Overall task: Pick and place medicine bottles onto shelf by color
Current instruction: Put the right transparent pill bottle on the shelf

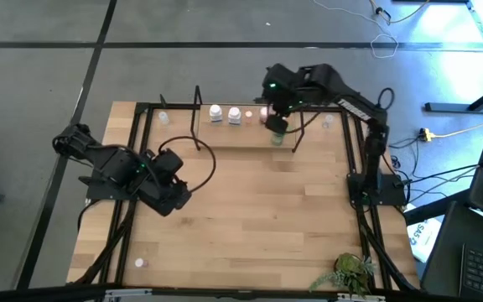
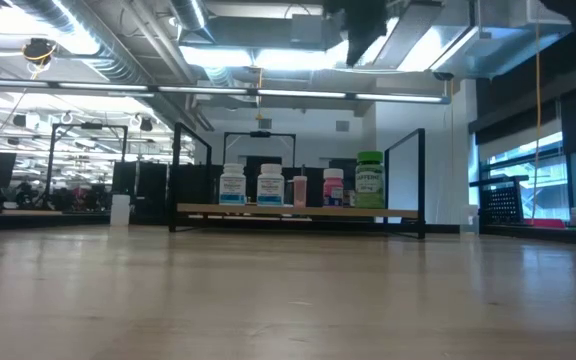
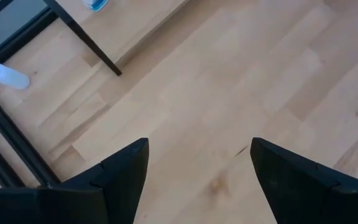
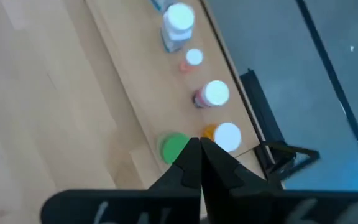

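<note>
Right gripper [image 4: 201, 152] above the shelf [image 2: 298, 211], over its right end, fingers pressed together with no gap, holding nothing. Directly below and beside its tips — green bottle [image 4: 174, 147] and an orange bottle with white cap [image 4: 227, 135], both standing on the board.

Low view: row along the shelf, left to right — two white bottles with blue labels [image 2: 232, 185], [image 2: 270, 185], a slim pink bottle [image 2: 300, 190], a red-pink bottle with white cap [image 2: 333, 187], then the tall green one at the right end. All upright, close together, not clearly touching.

Left gripper [image 3: 197, 168] high over bare table [image 1: 250, 218], left of centre, well apart from the shelf, fingers spread wide, empty. One small white bottle [image 3: 8, 76] standing upright near the black frame [image 3: 5, 134].

Leafy plant [image 1: 350, 271] at the table's near right corner.
</note>
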Tool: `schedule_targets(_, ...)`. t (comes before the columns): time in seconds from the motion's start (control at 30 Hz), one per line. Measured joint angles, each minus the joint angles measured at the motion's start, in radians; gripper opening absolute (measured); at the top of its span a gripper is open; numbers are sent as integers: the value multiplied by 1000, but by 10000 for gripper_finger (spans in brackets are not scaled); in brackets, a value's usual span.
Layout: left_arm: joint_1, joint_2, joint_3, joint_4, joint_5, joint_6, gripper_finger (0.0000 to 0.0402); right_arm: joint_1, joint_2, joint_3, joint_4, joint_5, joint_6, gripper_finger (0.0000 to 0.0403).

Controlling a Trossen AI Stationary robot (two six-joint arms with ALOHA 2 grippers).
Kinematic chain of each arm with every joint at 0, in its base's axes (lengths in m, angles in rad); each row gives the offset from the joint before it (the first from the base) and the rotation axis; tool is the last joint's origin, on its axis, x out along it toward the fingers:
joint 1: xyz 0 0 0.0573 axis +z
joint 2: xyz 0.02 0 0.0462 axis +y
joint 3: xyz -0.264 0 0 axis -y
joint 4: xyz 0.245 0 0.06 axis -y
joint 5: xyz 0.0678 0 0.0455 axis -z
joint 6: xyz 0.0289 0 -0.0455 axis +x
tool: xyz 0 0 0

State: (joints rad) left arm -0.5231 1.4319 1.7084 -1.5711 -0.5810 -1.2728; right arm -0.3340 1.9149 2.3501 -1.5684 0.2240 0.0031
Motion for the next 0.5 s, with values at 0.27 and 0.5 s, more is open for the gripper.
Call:
schedule_targets(0.27, -10, 0, 0, 0, -15, 0, 276, -4, -149, -67, 0, 70, 119, 0)
schedule_targets(0.5, -4, -3, 0, 0, -102, 21, 276, -33, -359, -374, 3, 72, 229, 0)
